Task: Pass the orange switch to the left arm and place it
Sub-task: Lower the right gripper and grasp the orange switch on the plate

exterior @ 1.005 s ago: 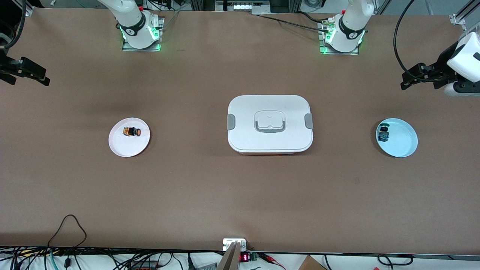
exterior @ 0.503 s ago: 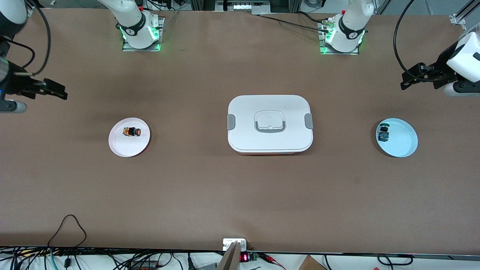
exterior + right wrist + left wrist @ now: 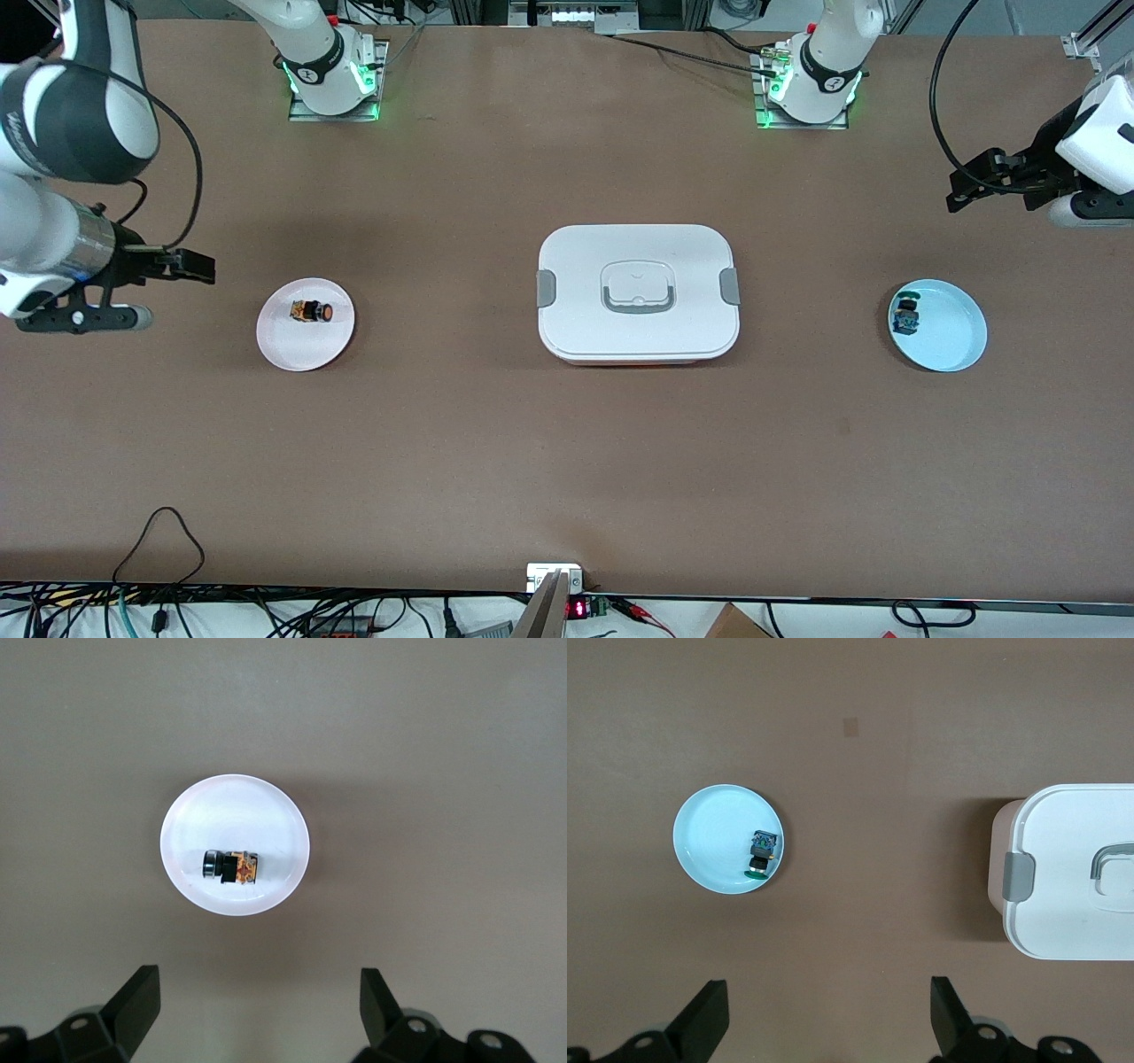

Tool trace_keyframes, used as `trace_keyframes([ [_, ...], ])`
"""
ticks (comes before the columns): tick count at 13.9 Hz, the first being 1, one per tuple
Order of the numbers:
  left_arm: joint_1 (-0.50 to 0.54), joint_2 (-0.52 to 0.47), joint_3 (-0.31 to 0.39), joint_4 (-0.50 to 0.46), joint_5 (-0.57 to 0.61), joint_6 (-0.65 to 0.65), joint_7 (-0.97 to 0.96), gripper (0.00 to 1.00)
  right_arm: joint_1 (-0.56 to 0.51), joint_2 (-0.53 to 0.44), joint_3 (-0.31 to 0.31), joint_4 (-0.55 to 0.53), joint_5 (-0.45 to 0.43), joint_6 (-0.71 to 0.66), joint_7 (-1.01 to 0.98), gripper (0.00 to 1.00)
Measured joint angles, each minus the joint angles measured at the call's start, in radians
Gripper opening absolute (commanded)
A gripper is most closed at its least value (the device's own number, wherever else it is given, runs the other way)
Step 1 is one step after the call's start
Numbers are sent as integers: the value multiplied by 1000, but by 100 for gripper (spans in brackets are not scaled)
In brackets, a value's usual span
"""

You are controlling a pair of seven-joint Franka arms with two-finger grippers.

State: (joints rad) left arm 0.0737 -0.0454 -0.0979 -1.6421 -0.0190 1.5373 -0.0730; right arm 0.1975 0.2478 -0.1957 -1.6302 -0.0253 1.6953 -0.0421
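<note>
Right gripper [image 3: 190,266]: At the left edge of the front view I see it has swung down from the upper left corner over the last second. It now hangs just beside the white plate [image 3: 306,350], fingers spread wide, holding nothing.
Orange switch [image 3: 312,312]: It lies on its side on that plate, left of centre in the frame, untouched. My right wrist view shows it [image 3: 229,865] centred ahead of the spread fingers.
Meaning: I judge the approach for the first pick is under way; no grasp yet.
Box [image 3: 638,292]: It sits in the middle of the frame, lid on, between the two plates. Any handover must clear it.
Blue plate [image 3: 952,350]: It is at the right of the frame, carrying the blue-and-green switch [image 3: 905,315].
Left gripper [image 3: 970,182]: It waits at the upper right edge, unmoved, fingers spread and empty.
</note>
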Motion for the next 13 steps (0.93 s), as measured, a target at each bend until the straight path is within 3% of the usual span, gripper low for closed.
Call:
trace_keyframes([
  [3,0,0,-1,0,0,0,0,100,5,54,0,-64,36,101,0,100],
  [13,-7,2,-12,0,0,-6,0,100,45,63,0,-505,102,649,2,100],
])
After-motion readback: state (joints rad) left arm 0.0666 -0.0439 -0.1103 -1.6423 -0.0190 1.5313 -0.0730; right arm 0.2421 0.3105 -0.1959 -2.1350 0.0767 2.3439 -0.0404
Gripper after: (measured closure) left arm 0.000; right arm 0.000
